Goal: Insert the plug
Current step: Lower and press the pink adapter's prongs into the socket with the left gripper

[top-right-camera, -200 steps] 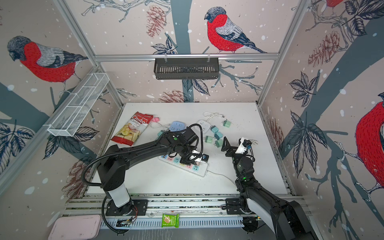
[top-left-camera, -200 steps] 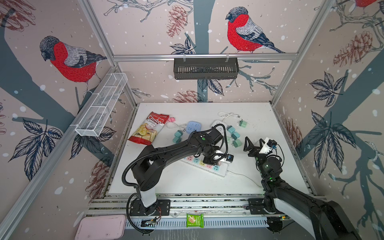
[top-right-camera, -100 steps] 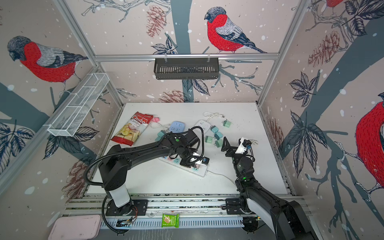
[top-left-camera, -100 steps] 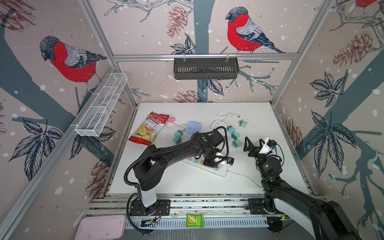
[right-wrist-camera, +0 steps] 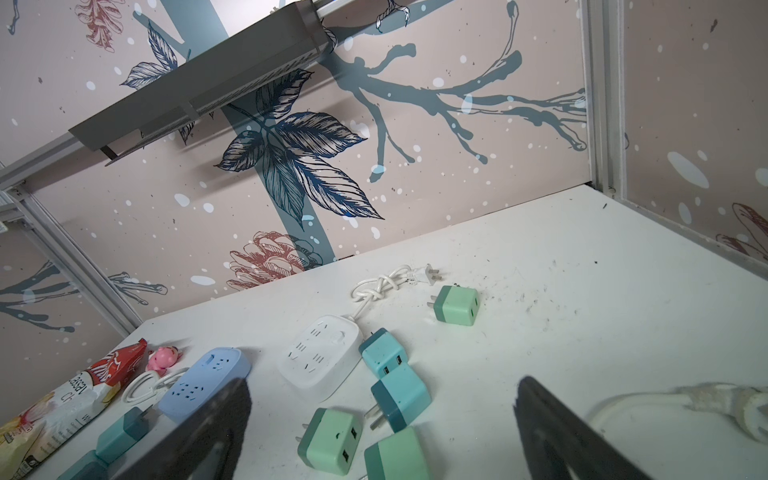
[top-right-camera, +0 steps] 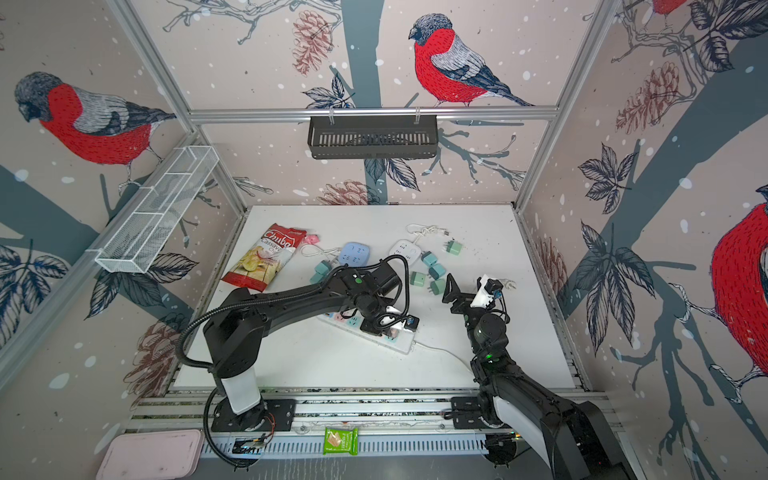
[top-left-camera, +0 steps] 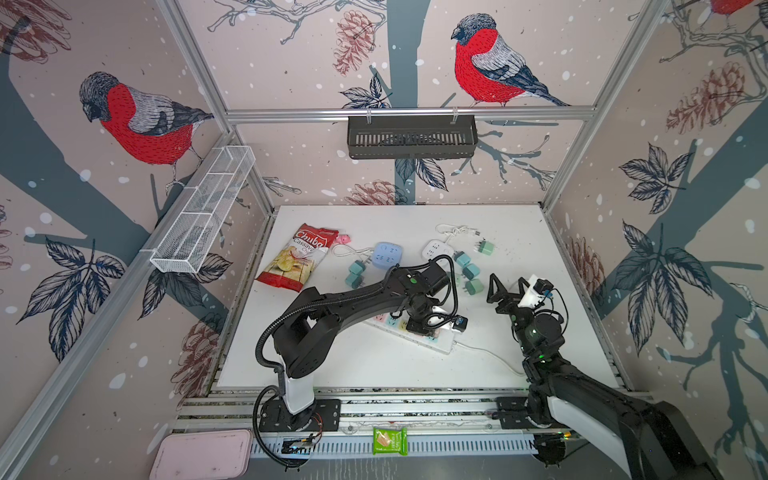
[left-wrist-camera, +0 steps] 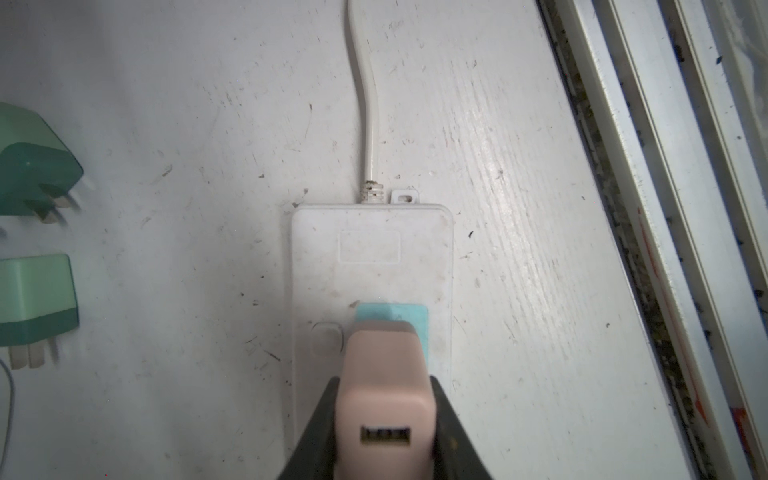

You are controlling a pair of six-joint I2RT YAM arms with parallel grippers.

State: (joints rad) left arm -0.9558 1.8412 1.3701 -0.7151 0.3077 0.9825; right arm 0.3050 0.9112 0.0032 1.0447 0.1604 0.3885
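Gripping the pink plug (left-wrist-camera: 384, 386) firmly between its fingers, the left tool (left-wrist-camera: 384, 415) held it upright over the blue socket panel (left-wrist-camera: 415, 318) near the cord end of the white power strip (left-wrist-camera: 370, 257), which lay on the table (top-left-camera: 374, 365). Whether the prongs were seated could not be determined. The right tool (top-left-camera: 508, 283) stood wide open and empty, raised above the table near loose green plugs (right-wrist-camera: 457, 305).

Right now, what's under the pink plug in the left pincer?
The white power strip, at its blue socket panel. The pink plug covers its prongs and the socket holes.
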